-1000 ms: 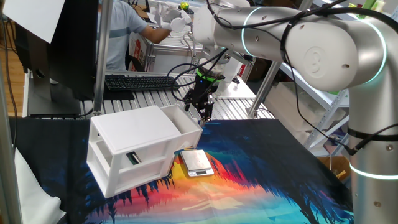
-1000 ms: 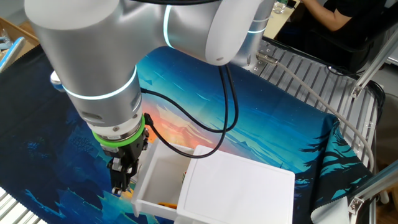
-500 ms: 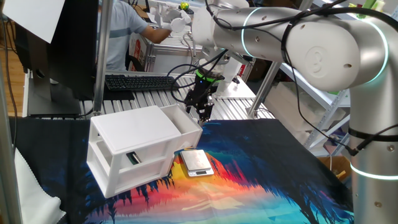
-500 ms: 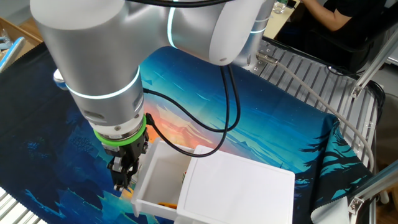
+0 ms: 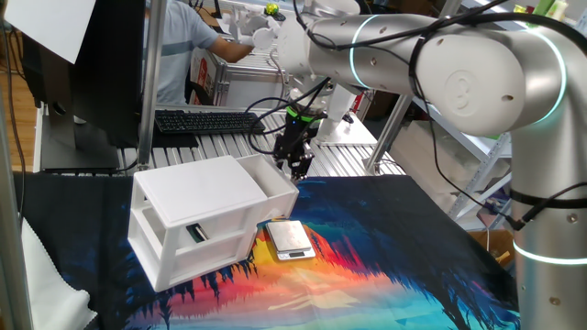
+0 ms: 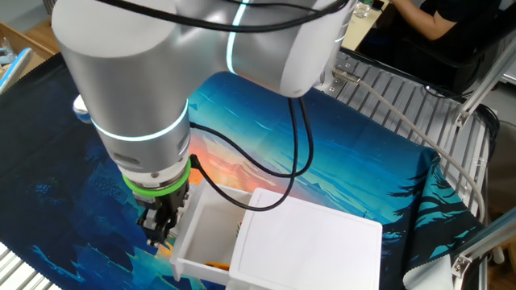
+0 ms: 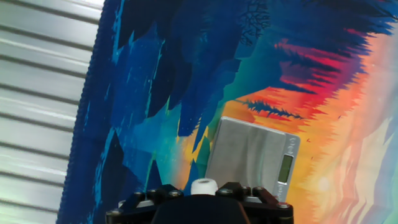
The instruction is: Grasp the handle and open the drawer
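The white drawer [image 5: 267, 178] stands pulled partway out of the white two-tier cabinet [image 5: 188, 209]; its open tray also shows in the other fixed view [image 6: 208, 232]. The small white handle [image 7: 203, 186] sits between my black fingertips [image 7: 231, 189] at the bottom edge of the hand view. My gripper [image 5: 296, 165] hangs down at the drawer's front panel, partly open around the handle, and it also shows in the other fixed view [image 6: 158, 234]. The handle is hidden by the gripper in both fixed views.
A flat silver scale [image 5: 291, 238] lies on the colourful mat just in front of the cabinet, and in the hand view [image 7: 251, 155] it lies beyond my fingers. A slatted metal table [image 5: 229, 147] with a keyboard [image 5: 206, 120] and a seated person are behind.
My gripper and wrist have shifted a few pixels down and towards the cabinet. The drawer stands at about the same extension as before.
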`<control>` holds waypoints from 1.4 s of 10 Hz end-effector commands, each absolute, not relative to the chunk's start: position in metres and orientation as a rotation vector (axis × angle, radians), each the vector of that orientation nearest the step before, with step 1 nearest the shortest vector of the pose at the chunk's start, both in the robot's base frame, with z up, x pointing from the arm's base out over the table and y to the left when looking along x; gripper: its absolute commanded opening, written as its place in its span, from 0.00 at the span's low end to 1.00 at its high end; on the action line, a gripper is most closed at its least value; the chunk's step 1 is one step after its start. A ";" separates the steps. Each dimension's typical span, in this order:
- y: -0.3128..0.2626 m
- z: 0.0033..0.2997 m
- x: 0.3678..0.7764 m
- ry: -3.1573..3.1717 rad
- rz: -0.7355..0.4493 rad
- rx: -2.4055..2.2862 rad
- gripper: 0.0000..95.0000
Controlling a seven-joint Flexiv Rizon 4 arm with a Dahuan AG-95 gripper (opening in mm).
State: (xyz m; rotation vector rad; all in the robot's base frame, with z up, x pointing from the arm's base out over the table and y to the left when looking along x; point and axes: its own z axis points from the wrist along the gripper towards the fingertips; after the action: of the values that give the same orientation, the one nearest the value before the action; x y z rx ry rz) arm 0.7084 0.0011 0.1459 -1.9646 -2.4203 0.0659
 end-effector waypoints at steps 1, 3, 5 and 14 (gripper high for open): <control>-0.002 0.145 0.708 -2.393 0.062 -1.980 0.60; -0.003 0.144 0.708 -2.401 0.066 -1.966 0.60; -0.003 0.146 0.706 -2.413 0.068 -1.941 0.80; 0.002 0.145 0.697 -2.432 0.043 -1.900 0.60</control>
State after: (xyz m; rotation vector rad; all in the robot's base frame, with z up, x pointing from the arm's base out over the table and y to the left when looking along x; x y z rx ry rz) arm 0.6995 0.0018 0.1449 -1.8988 -2.4289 0.0449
